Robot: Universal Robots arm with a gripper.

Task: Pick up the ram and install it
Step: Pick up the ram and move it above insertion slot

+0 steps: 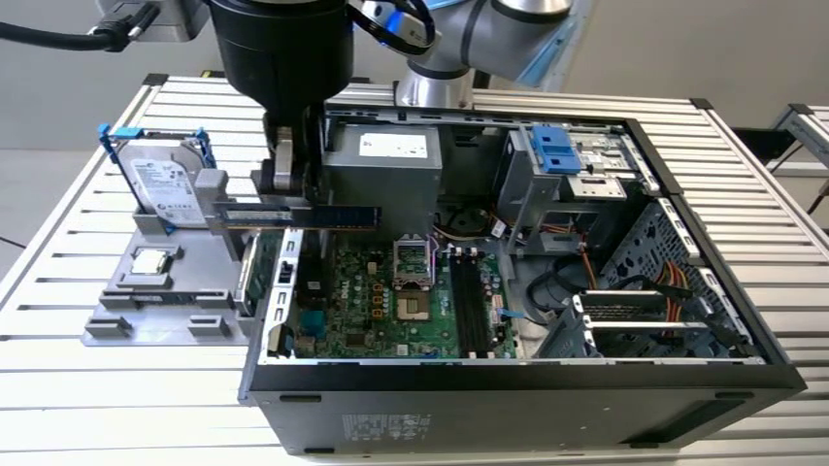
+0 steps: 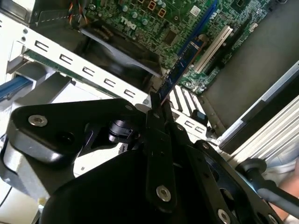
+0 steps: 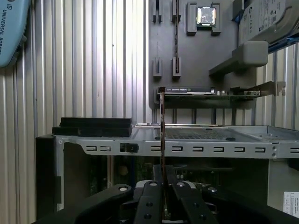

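Ram (image 1: 337, 216) clamped between jaws, long axis seemingly level, free end toward exterior view's right.

The claw (image 1: 287, 192) grips the ram (image 1: 340, 216), level; below it, the open computer case (image 1: 518, 383).

White printed label (image 1: 392, 146) on power supply (image 1: 376, 186)

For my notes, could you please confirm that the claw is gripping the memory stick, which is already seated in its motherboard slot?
No. The claw grips the memory stick, but it is not seated: the exterior view shows it held near the edge of the case, away from the motherboard slots.
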